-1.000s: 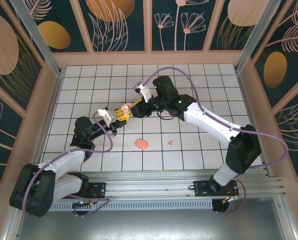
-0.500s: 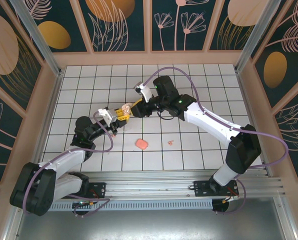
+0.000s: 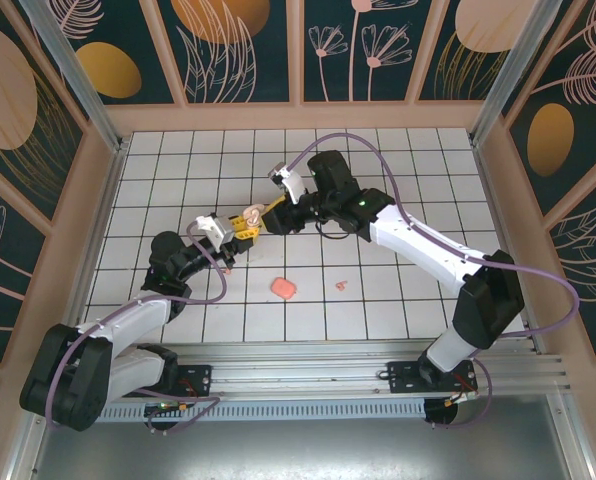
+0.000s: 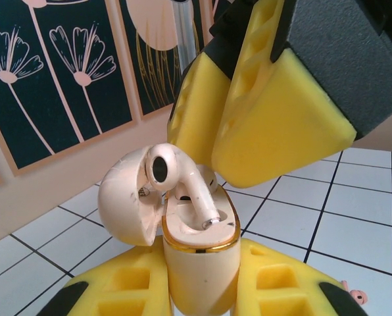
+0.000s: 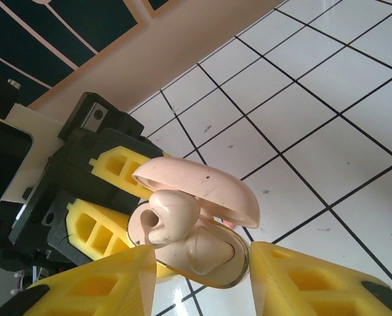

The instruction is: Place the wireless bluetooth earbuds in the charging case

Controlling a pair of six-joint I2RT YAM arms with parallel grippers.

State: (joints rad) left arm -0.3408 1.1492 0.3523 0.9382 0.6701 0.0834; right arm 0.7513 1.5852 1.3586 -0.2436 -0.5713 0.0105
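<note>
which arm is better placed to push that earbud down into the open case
Right: the right end effector hangs open just above the charging case, beside the earbud leaning half seated in its well. The left end effector is shut on the case, holding it upright, so it's occupied.

Left arm [image 3: 128, 325]: stretched forward from base toward charging case [image 4: 199, 263], wrist angled up. Left gripper [image 3: 241, 230]: under case, yellow fingers [image 4: 117, 289] clamped on case's lower half, holding it upright.

Right arm [image 3: 418, 245]: reaches from base across toward case, forearm pointing at it. Right gripper [image 3: 262, 221]: close above case's open top, fingers [image 5: 97, 283] parted with a gap, gripping nothing.
</note>
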